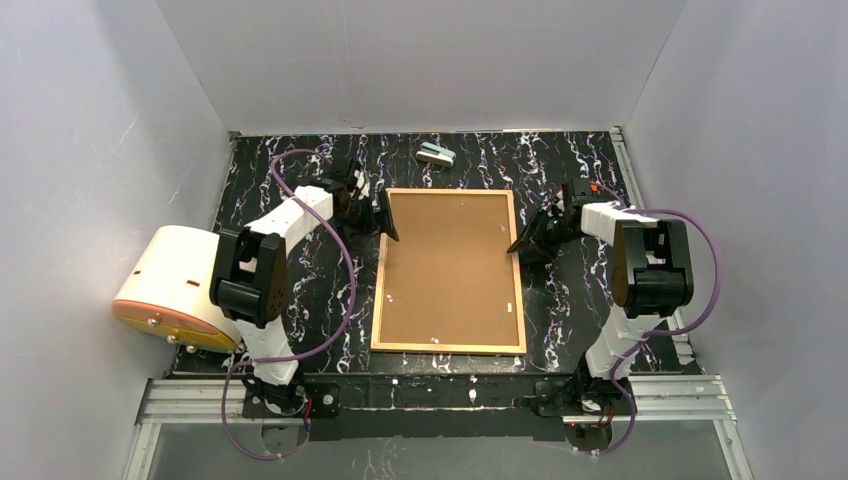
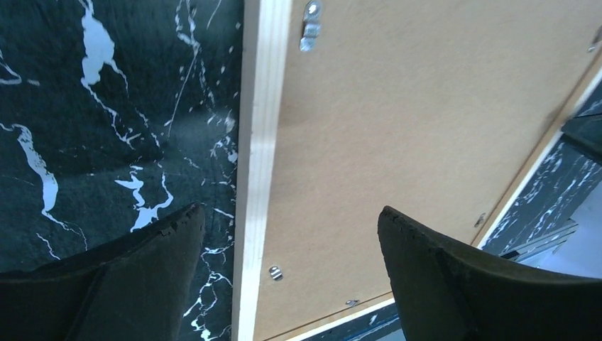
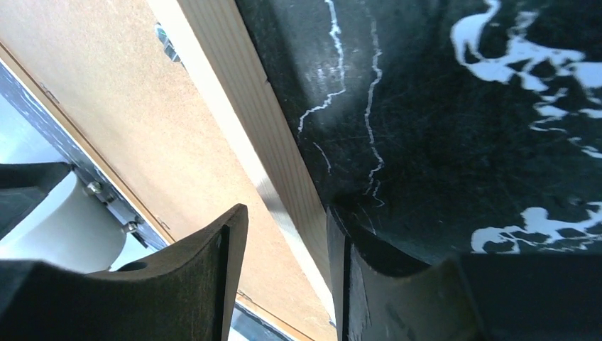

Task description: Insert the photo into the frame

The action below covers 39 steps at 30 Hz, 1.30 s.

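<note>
Across the back-up frame (image 1: 449,347), left gripper (image 1: 385,225) straddles its edge wide, right gripper (image 1: 520,243) narrower, neither clamping; seemingly pre-grasp, so next both should close evenly.

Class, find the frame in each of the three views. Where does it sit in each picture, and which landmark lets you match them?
Top external: the frame lies flat, back side up, in the centre of the picture.
Left wrist: its light-wood border runs top to bottom, just left of centre.
Right wrist: the border runs diagonally from top left to bottom centre.
Shared landmark: the brown backing board inside the border.
</note>
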Available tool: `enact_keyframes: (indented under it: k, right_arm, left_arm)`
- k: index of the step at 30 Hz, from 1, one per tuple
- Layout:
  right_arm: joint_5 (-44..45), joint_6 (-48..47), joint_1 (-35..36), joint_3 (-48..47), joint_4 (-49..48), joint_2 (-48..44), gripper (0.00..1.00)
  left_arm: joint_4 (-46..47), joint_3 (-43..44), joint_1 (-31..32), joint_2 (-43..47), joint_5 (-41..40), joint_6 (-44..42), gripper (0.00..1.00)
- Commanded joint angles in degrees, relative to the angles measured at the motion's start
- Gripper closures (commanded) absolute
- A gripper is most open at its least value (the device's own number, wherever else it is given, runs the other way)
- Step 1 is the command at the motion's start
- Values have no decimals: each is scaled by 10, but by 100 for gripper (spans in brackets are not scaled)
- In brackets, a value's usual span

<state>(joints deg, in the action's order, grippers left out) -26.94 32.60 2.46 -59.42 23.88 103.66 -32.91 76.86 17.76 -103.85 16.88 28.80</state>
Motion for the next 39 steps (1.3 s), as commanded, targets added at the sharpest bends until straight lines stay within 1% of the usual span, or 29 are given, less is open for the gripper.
enact_keyframes:
  k: [1, 5, 7, 11, 14, 17, 19, 20, 23, 26, 27, 30, 31, 33, 36, 39]
  right_arm:
    - [26, -29, 28, -13, 22, 25, 46]
    - [20, -25, 54, -25, 12, 36, 46]
    - [19, -26, 70, -39, 10, 42, 47]
    - [23, -26, 102, -76, 4, 61, 48]
    - [33, -23, 118, -103, 8, 75, 48]
    - [87, -13, 124, -121, 27, 67, 46]
    - [149, -17, 124, -139, 56, 51, 41]
    - [177, -26, 123, -152, 71, 41, 37]
    - [240, -48, 123, -181, 96, 5, 30]
    - [256, -64, 124, -198, 100, -23, 28]
    - [242, -66, 124, -198, 94, -30, 29]
    - [150, -50, 130, -181, 52, -45, 38]
    - [114, -38, 133, -178, 43, -42, 41]
    - [59, -11, 158, -176, 31, -28, 46]
    - [26, 16, 214, -173, 0, -1, 50]
    - [-14, 40, 266, -181, -38, 34, 53]
  left_arm:
    - [10, -39, 1, -3, 1, 2, 12]
    - [17, -52, 0, -17, -4, -1, 12]
    - [19, -55, 1, -20, -16, -1, 16]
    - [48, -76, 0, 9, -61, 0, 18]
    - [55, -92, 0, 14, -78, -6, 19]
    - [52, -105, -1, 24, -107, -3, 19]
    - [48, -110, -1, 39, -127, -1, 16]
    - [47, -111, -1, 47, -133, -2, 15]
    - [44, -111, -6, 70, -141, -9, 11]
    - [38, -114, -13, 88, -142, -14, 10]
    - [37, -116, -17, 95, -139, -14, 10]
    - [37, -133, -26, 117, -126, -6, 13]
    - [37, -140, -28, 123, -121, -3, 15]
    - [45, -162, -30, 137, -107, 5, 24]
    - [62, -194, -32, 155, -94, 18, 35]
    - [67, -222, -32, 164, -101, 31, 41]
